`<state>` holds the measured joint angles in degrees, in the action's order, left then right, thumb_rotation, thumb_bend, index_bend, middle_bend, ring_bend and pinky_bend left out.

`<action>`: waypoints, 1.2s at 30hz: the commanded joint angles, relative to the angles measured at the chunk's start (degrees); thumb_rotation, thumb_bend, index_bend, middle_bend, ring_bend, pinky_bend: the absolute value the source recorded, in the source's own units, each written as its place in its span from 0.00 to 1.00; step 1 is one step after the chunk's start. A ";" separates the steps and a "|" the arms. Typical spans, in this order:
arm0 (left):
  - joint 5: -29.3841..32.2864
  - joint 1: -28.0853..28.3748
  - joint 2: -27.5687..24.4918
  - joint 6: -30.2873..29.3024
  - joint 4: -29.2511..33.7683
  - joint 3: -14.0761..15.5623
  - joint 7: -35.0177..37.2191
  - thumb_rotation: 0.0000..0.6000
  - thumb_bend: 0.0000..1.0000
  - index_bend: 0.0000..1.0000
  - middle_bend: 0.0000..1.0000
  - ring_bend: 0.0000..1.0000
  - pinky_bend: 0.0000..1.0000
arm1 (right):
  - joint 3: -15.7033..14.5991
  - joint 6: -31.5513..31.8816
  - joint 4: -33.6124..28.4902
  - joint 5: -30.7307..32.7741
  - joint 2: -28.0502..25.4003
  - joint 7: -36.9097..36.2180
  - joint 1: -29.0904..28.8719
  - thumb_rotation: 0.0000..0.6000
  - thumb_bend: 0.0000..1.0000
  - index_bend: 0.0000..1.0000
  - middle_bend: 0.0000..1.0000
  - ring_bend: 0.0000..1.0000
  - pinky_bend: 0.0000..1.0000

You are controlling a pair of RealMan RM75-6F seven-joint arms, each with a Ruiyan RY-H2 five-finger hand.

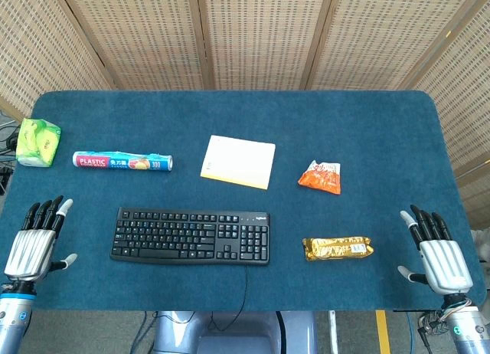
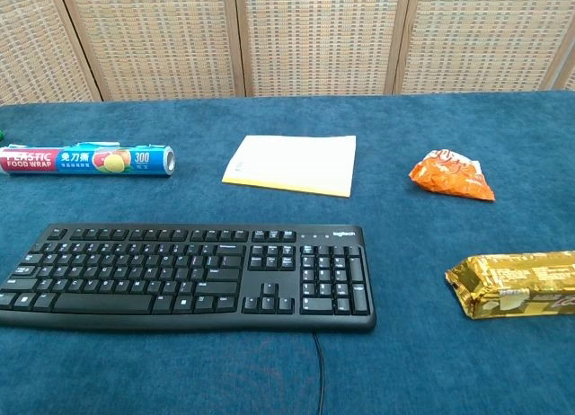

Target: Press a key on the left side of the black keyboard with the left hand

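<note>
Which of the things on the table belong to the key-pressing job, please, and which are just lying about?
Belongs to the job:
black keyboard
left hand, open beside the keyboard's left end

Just lying about:
plastic wrap roll
yellow notepad
orange snack bag
gold snack bar
green packet
right hand, open

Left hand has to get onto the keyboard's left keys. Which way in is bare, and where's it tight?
Bare cloth lies between the left hand and the black keyboard, so straight across is open. The strip between the keyboard and the plastic wrap roll is bare but narrower. The tissue pack sits at the far left edge. The right hand rests well clear.
</note>
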<state>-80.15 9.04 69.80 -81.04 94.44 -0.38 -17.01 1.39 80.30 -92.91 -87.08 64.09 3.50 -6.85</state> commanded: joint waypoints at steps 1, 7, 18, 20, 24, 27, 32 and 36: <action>0.03 -0.05 0.01 0.04 0.02 -0.05 -0.05 1.00 0.10 0.00 0.00 0.00 0.00 | -0.04 0.01 0.00 -0.08 -0.04 -0.01 0.01 1.00 0.04 0.00 0.00 0.00 0.00; -0.12 -0.26 -0.10 -0.21 0.13 -0.23 0.05 1.00 0.10 0.00 0.00 0.00 0.00 | -0.15 0.11 -0.12 -0.33 -0.05 0.02 0.04 1.00 0.04 0.00 0.00 0.00 0.00; -0.63 -0.36 -0.28 -0.17 0.34 -0.39 0.31 1.00 0.10 0.00 0.00 0.00 0.00 | 0.09 0.76 -0.72 -0.22 -0.52 -0.25 0.31 1.00 0.04 0.00 0.00 0.00 0.00; -0.65 -0.38 -0.30 -0.17 0.37 -0.45 0.29 1.00 0.10 0.00 0.00 0.00 0.00 | 0.13 0.81 -0.77 -0.19 -0.65 -0.44 0.34 1.00 0.04 0.00 0.00 0.00 0.00; -0.60 -0.44 -0.28 -0.03 0.50 -0.49 -0.06 1.00 0.10 0.00 0.00 0.00 0.00 | 0.03 0.54 -0.69 -0.22 -0.80 -0.89 0.28 1.00 0.04 0.00 0.00 0.00 0.00; -0.40 -0.46 -0.18 0.10 0.49 -0.57 -0.36 1.00 0.10 0.00 0.00 0.00 0.00 | 0.02 0.32 -0.67 -0.25 -0.83 -1.15 0.18 1.00 0.05 0.00 0.00 0.00 0.00; 0.17 -0.42 -0.14 0.41 0.44 -0.95 -0.30 1.00 0.10 0.00 0.00 0.00 0.00 | 0.10 0.03 -0.57 0.18 -0.88 -1.65 0.16 1.00 0.04 0.00 0.00 0.00 0.00; 0.48 -0.30 -0.06 0.79 0.32 -1.09 -0.38 1.00 0.10 0.00 0.00 0.00 0.00 | 0.23 -0.29 -0.35 0.55 -0.81 -1.74 0.04 1.00 0.05 0.00 0.00 0.00 0.00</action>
<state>-79.70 8.73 69.73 -80.28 94.77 -1.45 -17.39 1.61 80.04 -93.27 -86.55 63.27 1.77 -6.80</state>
